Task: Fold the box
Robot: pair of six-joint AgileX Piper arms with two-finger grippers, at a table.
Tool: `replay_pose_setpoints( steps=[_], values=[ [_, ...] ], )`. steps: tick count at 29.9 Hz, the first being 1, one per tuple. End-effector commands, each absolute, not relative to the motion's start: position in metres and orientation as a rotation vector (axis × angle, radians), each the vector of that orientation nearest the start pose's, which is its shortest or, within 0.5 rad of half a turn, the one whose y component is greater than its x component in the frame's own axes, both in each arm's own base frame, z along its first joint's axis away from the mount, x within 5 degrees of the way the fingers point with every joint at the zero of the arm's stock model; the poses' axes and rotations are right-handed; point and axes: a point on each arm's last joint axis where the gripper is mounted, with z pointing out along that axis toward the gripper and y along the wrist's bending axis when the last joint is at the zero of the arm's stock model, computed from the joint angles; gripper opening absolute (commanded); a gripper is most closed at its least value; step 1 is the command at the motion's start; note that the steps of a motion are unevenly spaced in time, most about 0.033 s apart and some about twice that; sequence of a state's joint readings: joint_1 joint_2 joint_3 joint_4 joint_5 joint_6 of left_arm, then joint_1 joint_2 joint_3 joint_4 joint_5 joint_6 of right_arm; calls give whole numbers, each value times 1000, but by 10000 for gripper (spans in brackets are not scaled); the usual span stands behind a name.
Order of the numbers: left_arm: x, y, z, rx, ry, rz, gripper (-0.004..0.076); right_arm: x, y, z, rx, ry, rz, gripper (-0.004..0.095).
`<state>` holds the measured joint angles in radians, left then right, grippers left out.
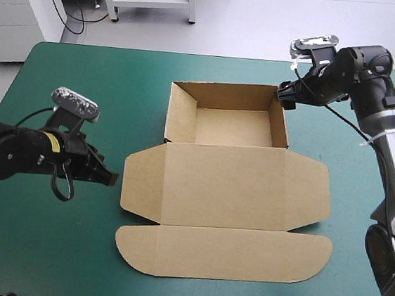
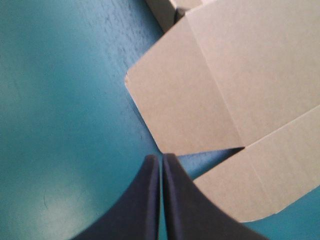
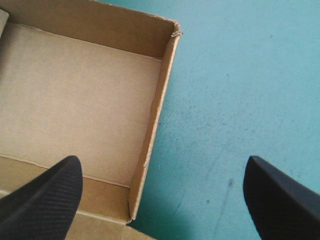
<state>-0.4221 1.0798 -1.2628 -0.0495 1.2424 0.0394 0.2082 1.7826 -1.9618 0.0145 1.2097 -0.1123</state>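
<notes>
With fingers (image 2: 145, 200) pressed together, the left gripper (image 1: 111, 178) is held beside the flat lid of the box (image 1: 223, 172), probably to lift it, while the right gripper (image 1: 288, 95) is set, fingers (image 3: 45, 200) spread, astride a wall.

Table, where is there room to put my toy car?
Bare cover lies between the box and the far left corner, and along the near edge by the left hand. The middle is crowded: the box fills it, right hand at its far corner.
</notes>
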Motion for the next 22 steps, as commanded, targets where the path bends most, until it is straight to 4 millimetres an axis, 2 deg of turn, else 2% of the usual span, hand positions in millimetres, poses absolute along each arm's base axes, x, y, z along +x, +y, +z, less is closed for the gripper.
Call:
replay_pose_setpoints(
  steps=[1,6,12,17,22],
  values=[
    [162,-76,396,558,2420,-222,-8,381,81,413,-390,2421,60,804],
    [158,-75,362,573,2505,-211,-8,401,86,384,-399,2494,70,804],
    [157,-75,337,582,2569,-206,-8,419,93,349,-421,2573,114,803],
    [158,-75,333,578,2561,-208,-8,429,96,329,-425,2620,119,751],
    [158,-75,333,578,2558,-206,-8,435,97,316,-429,2648,118,670]
  ],
)
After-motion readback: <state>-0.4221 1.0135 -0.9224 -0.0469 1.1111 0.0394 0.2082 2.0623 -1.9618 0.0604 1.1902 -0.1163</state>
